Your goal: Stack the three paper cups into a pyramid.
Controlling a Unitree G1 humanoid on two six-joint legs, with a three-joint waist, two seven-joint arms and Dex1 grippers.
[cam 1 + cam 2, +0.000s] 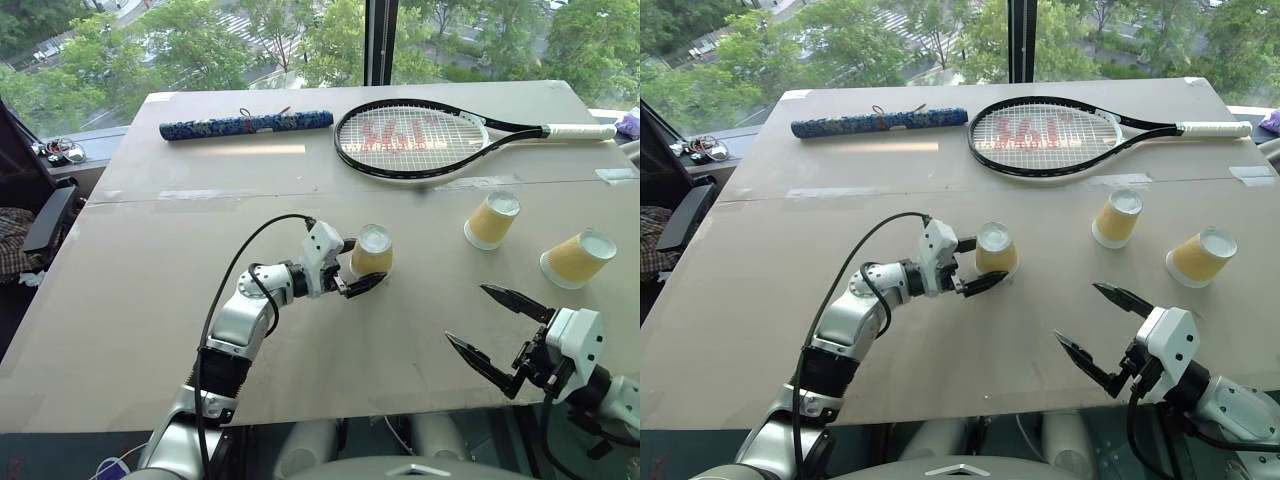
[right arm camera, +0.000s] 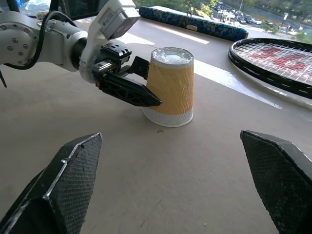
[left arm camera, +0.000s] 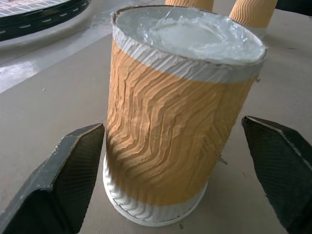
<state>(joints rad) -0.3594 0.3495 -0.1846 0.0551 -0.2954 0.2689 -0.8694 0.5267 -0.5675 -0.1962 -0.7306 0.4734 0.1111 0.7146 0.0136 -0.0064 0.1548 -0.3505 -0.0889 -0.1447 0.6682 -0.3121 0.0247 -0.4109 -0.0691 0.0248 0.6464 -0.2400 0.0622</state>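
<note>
While the left gripper (image 1: 362, 266) stands with its fingers spread either side of one cup (image 1: 372, 251), which sits rim-down on the table (image 1: 130, 300) with gaps showing on both sides, the right gripper (image 1: 497, 330) hangs wide open and empty nearer the table's front edge. Two more cups (image 1: 492, 220) (image 1: 578, 258) rest rim-down farther right, near the racket (image 1: 412, 139), well apart from the first.

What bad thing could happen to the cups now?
The left gripper has its open jaws around an upside-down paper cup; pulling back crooked might tip it. The other two paper cups sit far off near the tennis racket, so carrying could bump them.
</note>
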